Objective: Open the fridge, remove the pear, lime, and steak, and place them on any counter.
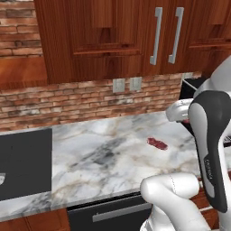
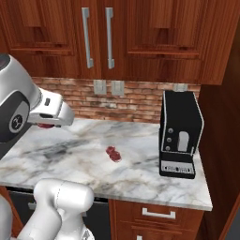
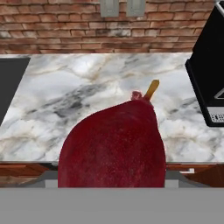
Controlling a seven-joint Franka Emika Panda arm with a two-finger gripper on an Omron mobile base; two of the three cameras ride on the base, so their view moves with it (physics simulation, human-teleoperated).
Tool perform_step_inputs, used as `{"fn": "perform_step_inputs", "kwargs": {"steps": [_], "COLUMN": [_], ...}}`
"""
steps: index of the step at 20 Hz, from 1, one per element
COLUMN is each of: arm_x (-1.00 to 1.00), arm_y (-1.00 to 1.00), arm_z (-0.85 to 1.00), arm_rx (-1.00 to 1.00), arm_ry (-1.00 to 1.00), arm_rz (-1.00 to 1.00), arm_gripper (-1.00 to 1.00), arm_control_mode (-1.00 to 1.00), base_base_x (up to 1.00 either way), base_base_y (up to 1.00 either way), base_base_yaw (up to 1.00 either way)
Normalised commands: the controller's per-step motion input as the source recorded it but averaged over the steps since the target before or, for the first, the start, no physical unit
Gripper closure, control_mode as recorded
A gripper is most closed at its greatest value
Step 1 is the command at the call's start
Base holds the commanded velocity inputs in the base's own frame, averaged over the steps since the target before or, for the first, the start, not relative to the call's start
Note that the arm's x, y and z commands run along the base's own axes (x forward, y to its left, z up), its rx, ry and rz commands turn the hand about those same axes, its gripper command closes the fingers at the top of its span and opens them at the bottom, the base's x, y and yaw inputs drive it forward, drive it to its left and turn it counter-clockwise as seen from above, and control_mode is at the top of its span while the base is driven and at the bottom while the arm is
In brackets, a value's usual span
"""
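Surroundings: counter point(image 2: 154, 180) of white marble with grey veins runs under dark wood cabinets point(image 2: 140, 33) with long silver handles; a red brick wall point(image 2: 136, 101) with two grey outlets point(image 2: 108, 87) fills the strip between them.
Appliance: black boxy machine point(image 2: 180, 133) stands on the counter's right end, against the wall, well apart from the steak.
Stovetop: flat black panel point(image 1: 25, 162) is set into the counter at its left end in the left base view.
Below counter: reddish-brown drawers point(image 2: 157, 215) with silver handles, and a dark panel point(image 1: 113, 215) with a grey bar handle.
Steak: small flat reddish slab point(image 1: 157, 143) lies on bare marble near the middle of the counter, nothing touching it; it also shows in the right base view point(image 2: 113, 153).
Pear: dark red, finely speckled, rounded and tapering to a short orange-brown stem point(image 3: 113, 146); it sits right at the hand camera, above the counter's front edge, covering much of the marble behind it. A sliver of red point(image 2: 45, 125) shows under the hand in the right base view.
Arm: white with dark joints, elbow bent high, forearm reaching out level over the counter, left of the steak in the right base view.
Gripper: point(image 2: 47, 123) fingers spread wide around the pear, gripping it.
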Motion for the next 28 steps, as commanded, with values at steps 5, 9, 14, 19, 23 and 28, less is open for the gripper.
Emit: {"fn": "perform_step_inputs", "kwargs": {"steps": [5,9,14,19,23,28], "arm_x": [0.05,0.32,0.55,0.71,0.88,0.93], "arm_y": [0.0,0.04,0.29,0.34,0.26,0.08], "arm_z": [-0.07,-0.68,-0.93,-0.99,-0.87,-0.66], "arm_rx": [-0.01,-0.01,-0.01,0.0,0.0,0.0], "arm_ry": [0.03,0.19,0.16,0.08,0.01,0.09], "arm_rz": [0.0,0.0,0.0,0.0,0.0,0.0], "arm_gripper": [1.0,1.0,1.0,1.0,1.0,1.0], "arm_control_mode": [-1.0,-1.0,-1.0,-1.0,-1.0,-1.0], "base_base_x": [0.04,0.0,0.0,0.0,0.0,0.0], "base_base_y": [0.0,0.0,0.0,0.0,0.0,0.0], "base_base_yaw": [0.0,0.0,0.0,0.0,0.0,0.0]}}
